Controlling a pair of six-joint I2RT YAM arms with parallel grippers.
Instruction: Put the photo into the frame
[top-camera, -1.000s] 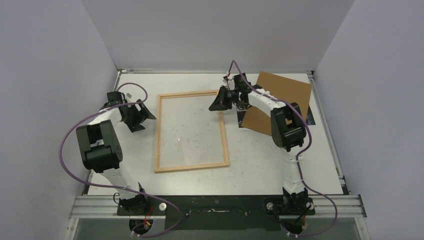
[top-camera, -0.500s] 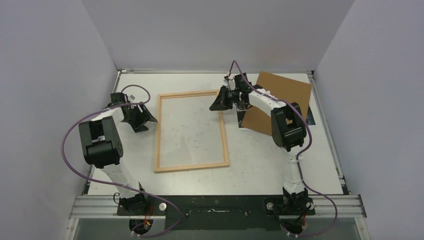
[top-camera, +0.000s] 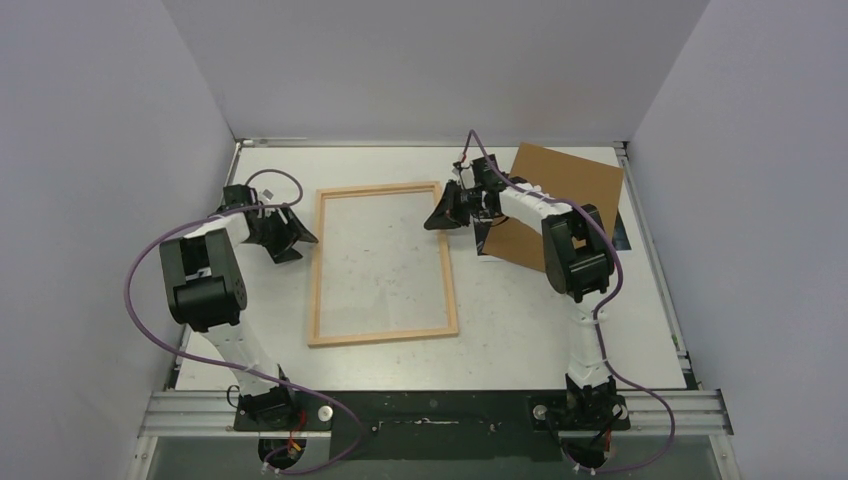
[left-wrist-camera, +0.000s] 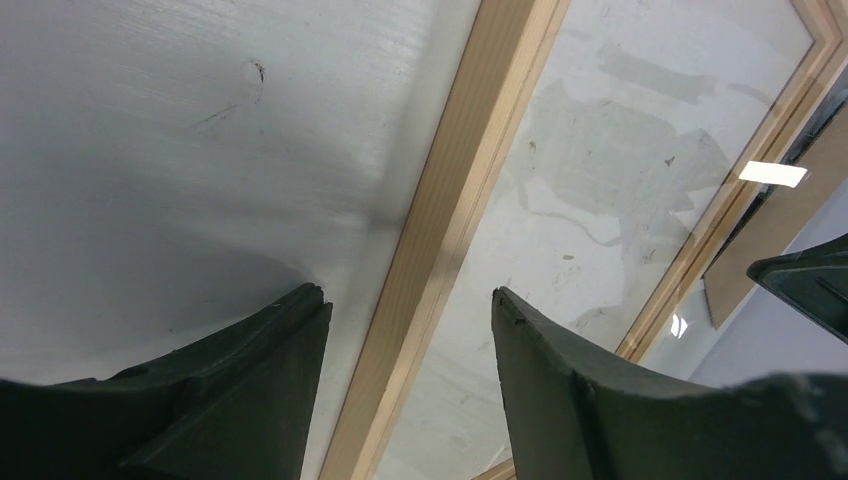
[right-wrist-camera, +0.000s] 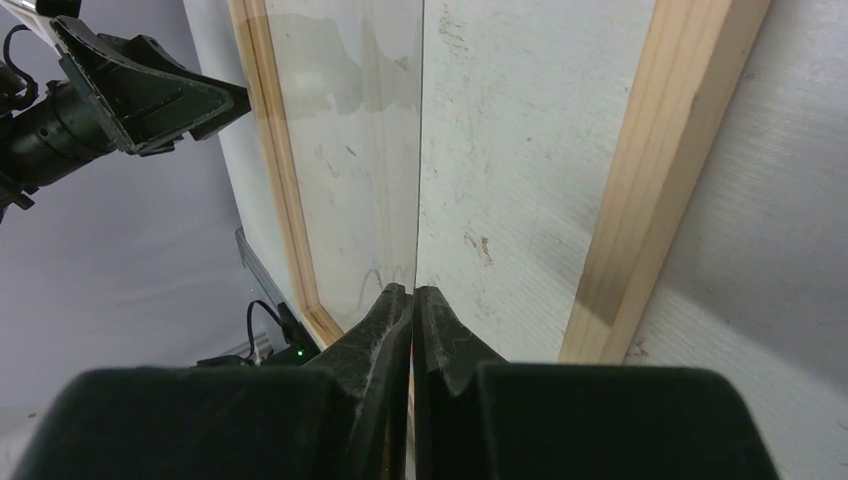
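Left gripper (top-camera: 300, 245): stands now closer to the frame (top-camera: 316, 270) than one second ago, after a short move to the right. Open fingers (left-wrist-camera: 270, 370) now on both sides of the left rail, with a gap to it on each side. Left elbow also a little more to the right and farther from the arm bases. Right gripper (top-camera: 432, 220), closed on the edge of the clear pane (right-wrist-camera: 340, 150): shifts only slightly, to the right and toward the near side, now nearer to the right rail at the far corner.

Lt-wood frame (top-camera: 318, 265), brown board (top-camera: 570, 180), white table (top-camera: 520, 305), purple cables (top-camera: 127, 288)
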